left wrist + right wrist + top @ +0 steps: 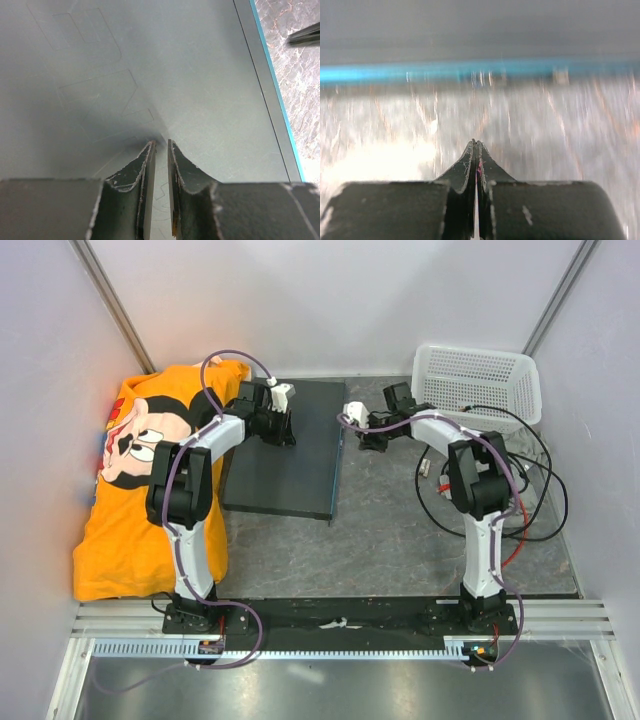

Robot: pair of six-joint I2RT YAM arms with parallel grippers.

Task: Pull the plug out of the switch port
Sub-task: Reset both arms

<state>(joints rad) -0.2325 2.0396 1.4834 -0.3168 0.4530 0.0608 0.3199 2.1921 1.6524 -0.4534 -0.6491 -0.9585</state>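
Grey tabletop point(400, 540) bears the switch point(285, 455) and white basket point(478, 375); left jaws slightly apart, right jaws together.

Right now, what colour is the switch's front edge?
Teal-blue; the front edge of the switch shows best in the left wrist view.

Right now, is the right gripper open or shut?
Shut. The right gripper has its jaws pressed together, no gap visible, aimed toward the switch.
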